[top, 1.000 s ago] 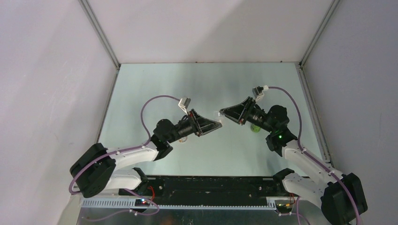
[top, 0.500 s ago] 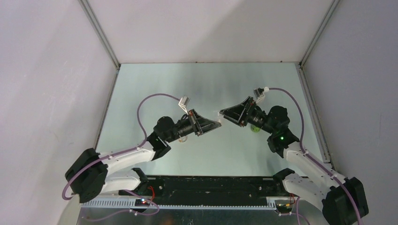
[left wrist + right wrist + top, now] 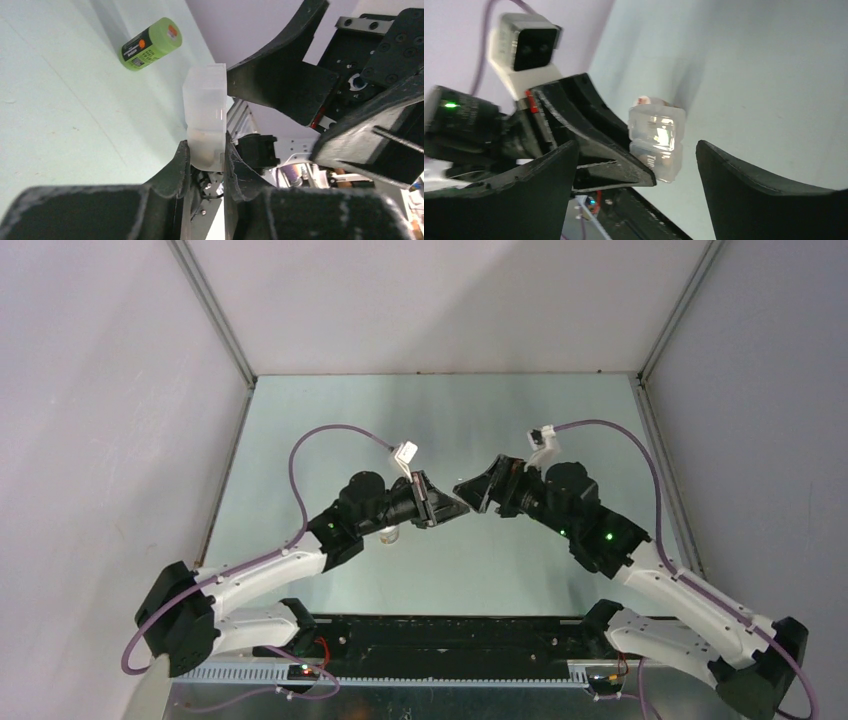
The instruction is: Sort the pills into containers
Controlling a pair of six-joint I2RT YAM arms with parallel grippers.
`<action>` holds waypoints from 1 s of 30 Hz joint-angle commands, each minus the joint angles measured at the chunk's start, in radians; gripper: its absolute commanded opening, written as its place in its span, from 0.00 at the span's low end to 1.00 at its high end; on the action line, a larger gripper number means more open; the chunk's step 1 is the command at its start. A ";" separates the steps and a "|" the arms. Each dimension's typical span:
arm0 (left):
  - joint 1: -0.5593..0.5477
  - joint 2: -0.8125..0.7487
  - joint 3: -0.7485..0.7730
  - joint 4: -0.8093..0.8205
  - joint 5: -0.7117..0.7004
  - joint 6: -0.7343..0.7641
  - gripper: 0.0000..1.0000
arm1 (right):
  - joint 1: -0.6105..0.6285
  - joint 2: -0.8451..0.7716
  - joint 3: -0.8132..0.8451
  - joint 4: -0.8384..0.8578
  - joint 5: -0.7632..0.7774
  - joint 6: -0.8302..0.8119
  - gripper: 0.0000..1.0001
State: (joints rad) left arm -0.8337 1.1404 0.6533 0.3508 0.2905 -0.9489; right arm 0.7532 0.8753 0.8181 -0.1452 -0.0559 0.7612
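In the left wrist view my left gripper (image 3: 206, 155) is shut on the lower end of the container (image 3: 205, 112), a small translucent whitish pill box held above the table. My right gripper (image 3: 636, 145) is open, with one finger on each side of the box (image 3: 657, 142) and neither touching it. The left gripper's black fingers (image 3: 611, 150) hold the box from the left in the right wrist view. From above, the two grippers (image 3: 458, 508) (image 3: 468, 488) meet tip to tip mid-table. No loose pills show.
A green bottle (image 3: 151, 43) stands upright on the pale green table (image 3: 60, 110), beyond the box. A small pale object (image 3: 390, 535) sits under the left arm. Walls enclose the table on three sides.
The left gripper has shut on the pill box, and the right gripper has let go and opened wide. Both arms have turned, the right one now covering the green bottle from above.
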 commanded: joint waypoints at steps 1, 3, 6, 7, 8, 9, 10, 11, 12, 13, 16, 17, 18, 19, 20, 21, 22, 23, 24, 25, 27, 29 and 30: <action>-0.004 -0.013 0.061 -0.111 -0.012 0.117 0.00 | 0.074 0.064 0.089 -0.151 0.248 -0.116 0.90; -0.004 -0.012 0.069 -0.128 -0.012 0.131 0.00 | 0.100 0.096 0.114 -0.167 0.289 -0.139 0.87; -0.006 -0.009 0.073 -0.137 -0.004 0.142 0.00 | 0.142 0.141 0.136 -0.159 0.361 -0.163 0.79; -0.006 -0.010 0.072 -0.135 0.001 0.145 0.00 | 0.148 0.148 0.138 -0.152 0.388 -0.172 0.75; -0.006 -0.008 0.072 -0.133 0.003 0.146 0.00 | 0.155 0.163 0.139 -0.136 0.402 -0.178 0.72; -0.006 -0.008 0.072 -0.134 0.004 0.148 0.00 | 0.160 0.168 0.139 -0.129 0.405 -0.183 0.69; -0.005 -0.008 0.071 -0.134 0.004 0.149 0.00 | 0.161 0.178 0.140 -0.121 0.406 -0.184 0.67; -0.005 -0.009 0.070 -0.134 0.006 0.151 0.00 | 0.163 0.181 0.140 -0.119 0.405 -0.183 0.67; -0.007 -0.008 0.069 -0.136 0.006 0.152 0.00 | 0.164 0.188 0.142 -0.116 0.401 -0.182 0.66; -0.005 -0.009 0.069 -0.136 0.006 0.153 0.00 | 0.166 0.191 0.143 -0.116 0.398 -0.178 0.66; -0.006 -0.007 0.068 -0.136 0.004 0.157 0.00 | 0.167 0.196 0.144 -0.121 0.379 -0.168 0.66; -0.005 -0.007 0.069 -0.133 0.003 0.158 0.00 | 0.167 0.199 0.144 -0.124 0.373 -0.167 0.65; -0.005 -0.008 0.069 -0.131 0.003 0.158 0.00 | 0.167 0.198 0.143 -0.125 0.360 -0.163 0.63; -0.005 -0.008 0.068 -0.127 0.005 0.158 0.00 | 0.166 0.198 0.142 -0.128 0.346 -0.157 0.61; -0.005 -0.009 0.070 -0.125 0.006 0.158 0.00 | 0.165 0.197 0.142 -0.129 0.338 -0.151 0.56; -0.005 -0.012 0.071 -0.123 0.006 0.158 0.00 | 0.161 0.193 0.141 -0.128 0.316 -0.147 0.53; -0.004 -0.013 0.071 -0.120 0.007 0.157 0.00 | 0.151 0.190 0.140 -0.126 0.301 -0.138 0.48; -0.004 -0.017 0.069 -0.117 0.006 0.157 0.00 | 0.144 0.179 0.134 -0.120 0.269 -0.132 0.45; -0.004 -0.018 0.069 -0.116 0.002 0.155 0.00 | 0.126 0.173 0.129 -0.116 0.247 -0.122 0.41; -0.004 -0.022 0.067 -0.116 -0.001 0.154 0.00 | 0.117 0.157 0.119 -0.101 0.205 -0.117 0.40; -0.005 -0.026 0.059 -0.108 -0.002 0.146 0.00 | 0.089 0.128 0.098 -0.075 0.142 -0.109 0.36; -0.003 -0.031 0.046 -0.086 0.004 0.131 0.00 | 0.057 0.094 0.073 -0.044 0.063 -0.108 0.34; -0.002 -0.032 0.042 -0.059 0.017 0.117 0.00 | 0.031 0.083 0.064 -0.031 0.032 -0.109 0.34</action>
State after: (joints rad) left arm -0.8356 1.1404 0.6785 0.2119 0.2924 -0.8207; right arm 0.8463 1.0359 0.9077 -0.2581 0.1139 0.6388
